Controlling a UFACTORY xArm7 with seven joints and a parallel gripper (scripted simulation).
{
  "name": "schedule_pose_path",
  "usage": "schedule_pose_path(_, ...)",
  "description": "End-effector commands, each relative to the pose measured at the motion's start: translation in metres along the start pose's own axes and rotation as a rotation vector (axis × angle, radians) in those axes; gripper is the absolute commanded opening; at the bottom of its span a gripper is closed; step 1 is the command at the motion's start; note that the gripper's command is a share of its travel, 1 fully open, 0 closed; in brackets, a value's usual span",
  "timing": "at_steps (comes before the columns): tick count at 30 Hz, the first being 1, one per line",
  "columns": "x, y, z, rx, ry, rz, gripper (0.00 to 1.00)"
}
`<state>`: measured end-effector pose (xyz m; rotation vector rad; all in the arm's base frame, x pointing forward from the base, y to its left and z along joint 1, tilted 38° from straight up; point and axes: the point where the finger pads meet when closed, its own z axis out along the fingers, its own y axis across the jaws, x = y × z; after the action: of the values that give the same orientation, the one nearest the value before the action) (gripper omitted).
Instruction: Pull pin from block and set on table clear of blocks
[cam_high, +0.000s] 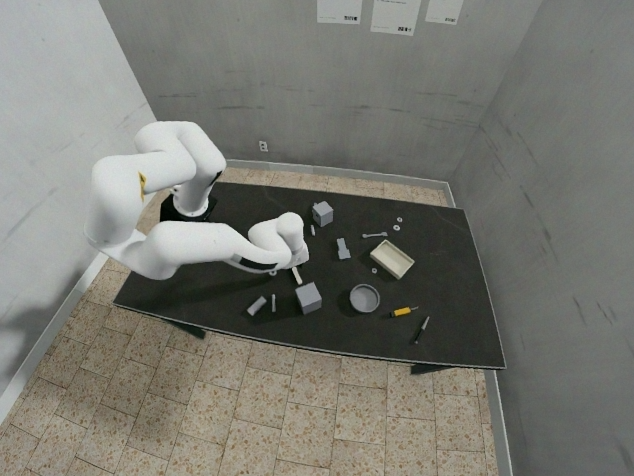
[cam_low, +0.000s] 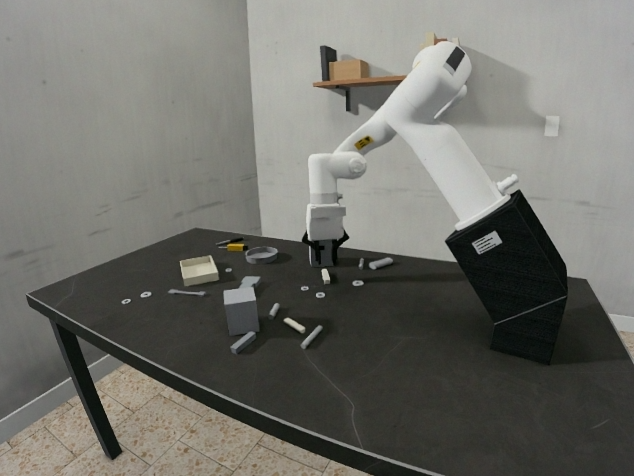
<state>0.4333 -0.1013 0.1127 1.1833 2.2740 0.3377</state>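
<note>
My gripper (cam_high: pixel 298 262) (cam_low: pixel 323 260) points straight down just above the table, partly open, with nothing between its fingers. A short cream pin (cam_high: pixel 297 275) (cam_low: pixel 325 276) lies flat on the table right under and in front of the fingers. A grey block (cam_high: pixel 308 297) stands close beside the pin. In the exterior view this block (cam_low: pixel 321 257) shows partly hidden behind the fingers. I cannot tell whether the pin's end touches the block. A second grey block (cam_high: pixel 322 213) (cam_low: pixel 240 309) stands apart, with a small grey pin (cam_high: pixel 312 230) (cam_low: pixel 274 309) beside it.
A grey round dish (cam_high: pixel 364 298), a cream tray (cam_high: pixel 391 258), a yellow-handled tool (cam_high: pixel 403 311), a dark tool (cam_high: pixel 421 328), a wrench (cam_high: pixel 374 235) and washers are spread to the right. Loose grey bars (cam_high: pixel 256 305) and pegs (cam_low: pixel 311 337) lie near the front edge. The arm's black base (cam_low: pixel 512 276) stands at the table's end.
</note>
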Motion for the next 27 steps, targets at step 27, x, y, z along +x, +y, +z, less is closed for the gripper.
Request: schedule_pose_path(27,0.003,0.001,-0.027,-0.001,0.004,0.004,0.39)
